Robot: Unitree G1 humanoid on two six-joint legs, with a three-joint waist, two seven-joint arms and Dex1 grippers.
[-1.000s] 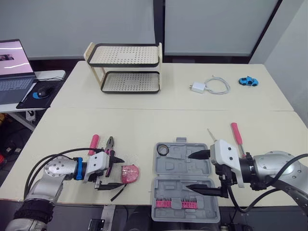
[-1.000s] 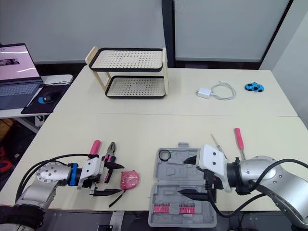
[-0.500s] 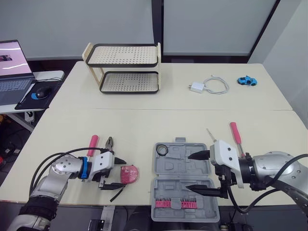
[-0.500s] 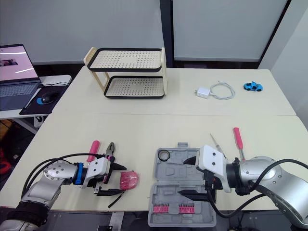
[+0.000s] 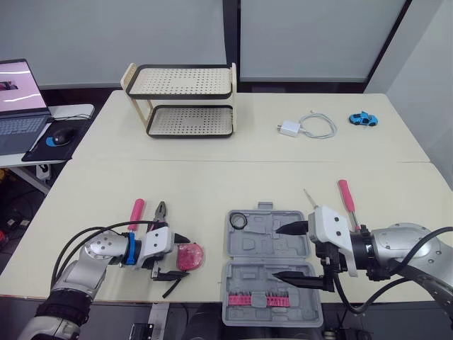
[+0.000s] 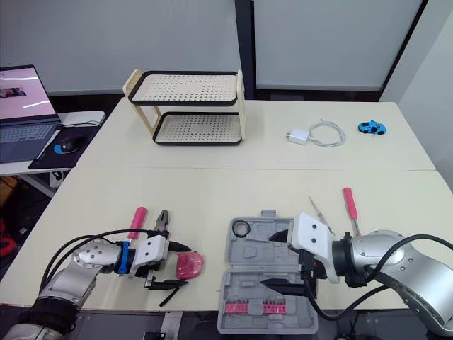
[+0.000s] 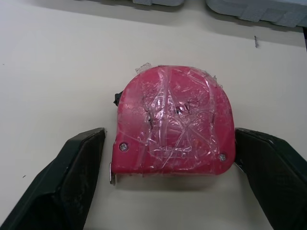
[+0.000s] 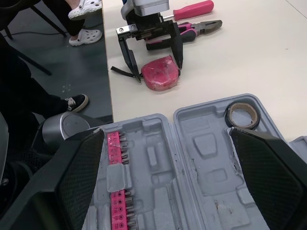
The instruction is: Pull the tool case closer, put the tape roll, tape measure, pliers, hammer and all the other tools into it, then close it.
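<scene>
Left of the open tool case (image 5: 265, 244) on the worktop (image 5: 212, 191) | tape measure (image 7: 175, 120) lies flat between the spread fingers of my left gripper (image 5: 180, 256), one each flank | left arm's nearest, just squeeze I reckon | right gripper (image 5: 276, 251) fingers spread over the case
</scene>
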